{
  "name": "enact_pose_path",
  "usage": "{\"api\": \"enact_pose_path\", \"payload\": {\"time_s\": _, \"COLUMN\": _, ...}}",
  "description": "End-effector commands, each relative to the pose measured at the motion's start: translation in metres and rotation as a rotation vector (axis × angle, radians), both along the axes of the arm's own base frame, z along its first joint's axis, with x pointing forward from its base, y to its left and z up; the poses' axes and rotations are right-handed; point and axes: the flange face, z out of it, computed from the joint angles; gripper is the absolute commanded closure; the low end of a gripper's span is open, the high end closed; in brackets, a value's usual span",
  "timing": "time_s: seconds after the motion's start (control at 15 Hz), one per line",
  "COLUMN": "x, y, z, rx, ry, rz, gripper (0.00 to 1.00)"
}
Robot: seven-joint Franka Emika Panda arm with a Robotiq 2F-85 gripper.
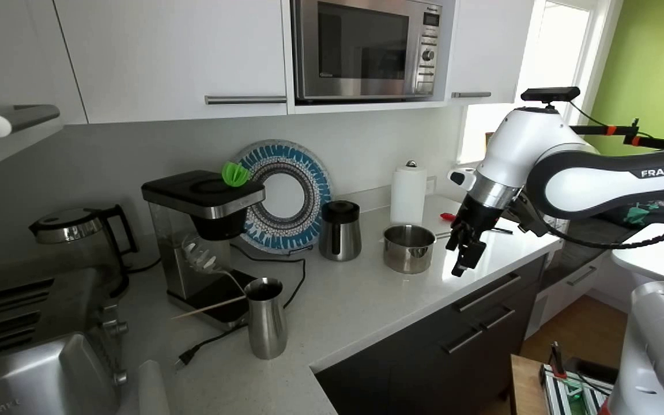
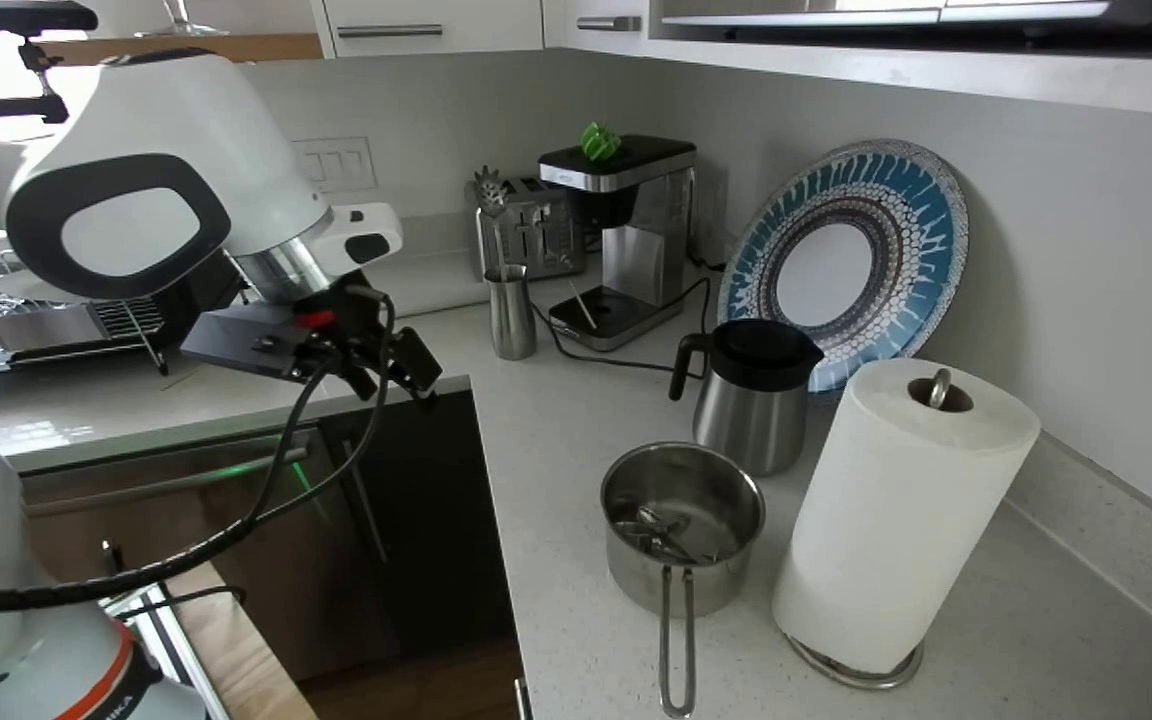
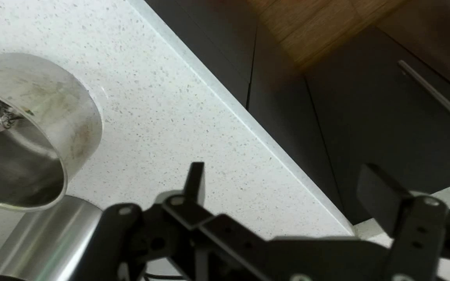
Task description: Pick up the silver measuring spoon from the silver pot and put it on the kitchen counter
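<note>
The silver pot [image 1: 404, 257] stands upright on the kitchen counter [image 1: 361, 305], its handle pointing away from the coffee maker. In an exterior view the silver measuring spoon [image 2: 671, 548] lies inside the pot [image 2: 681, 592] among shiny metal pieces; their exact outlines are hard to separate. In the wrist view a shiny piece shows inside the pot [image 3: 70, 113] at the left edge. My gripper [image 3: 285, 173] is open and empty, its fingers wide apart above the counter's front edge. It is beside the pot, not over it, and also shows in both exterior views [image 1: 460, 259] [image 2: 404, 382].
A steel jug with a dark lid [image 1: 339, 239] stands close to the pot. A paper towel roll [image 2: 896, 520] stands on the pot's wall side. A tall steel cup [image 1: 267, 323], a coffee maker [image 1: 202, 202] and a round patterned plate [image 1: 309, 173] are farther along. Upper cabinets and a microwave [image 1: 366, 46] hang above.
</note>
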Motion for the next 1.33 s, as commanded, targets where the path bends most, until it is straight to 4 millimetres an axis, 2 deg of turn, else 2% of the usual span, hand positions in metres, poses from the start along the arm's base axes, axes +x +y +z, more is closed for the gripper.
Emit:
{"api": "enact_pose_path", "payload": {"time_s": 0.0, "x": 0.000, "y": 0.000, "z": 0.000, "rx": 0.000, "ry": 0.001, "rz": 0.000, "gripper": 0.00}}
{"api": "enact_pose_path", "payload": {"time_s": 0.33, "x": 0.002, "y": 0.005, "z": 0.002, "rx": 0.008, "ry": -0.014, "rz": -0.014, "gripper": 0.00}}
{"api": "enact_pose_path", "payload": {"time_s": 0.47, "x": 0.003, "y": -0.005, "z": 0.005, "rx": -0.030, "ry": -0.040, "rz": -0.085, "gripper": 0.00}}
{"api": "enact_pose_path", "payload": {"time_s": 0.67, "x": -0.003, "y": -0.043, "z": 0.002, "rx": -0.076, "ry": -0.059, "rz": -0.180, "gripper": 0.00}}
{"api": "enact_pose_path", "payload": {"time_s": 1.0, "x": -0.006, "y": -0.118, "z": -0.010, "rx": -0.092, "ry": -0.115, "rz": -0.378, "gripper": 0.00}}
{"api": "enact_pose_path", "payload": {"time_s": 1.07, "x": -0.005, "y": -0.125, "z": -0.009, "rx": -0.093, "ry": -0.135, "rz": -0.386, "gripper": 0.00}}
{"api": "enact_pose_path", "payload": {"time_s": 1.13, "x": -0.014, "y": -0.106, "z": -0.003, "rx": -0.080, "ry": -0.135, "rz": -0.335, "gripper": 0.00}}
{"api": "enact_pose_path", "payload": {"time_s": 1.27, "x": -0.011, "y": -0.120, "z": -0.006, "rx": -0.081, "ry": -0.139, "rz": -0.364, "gripper": 0.00}}
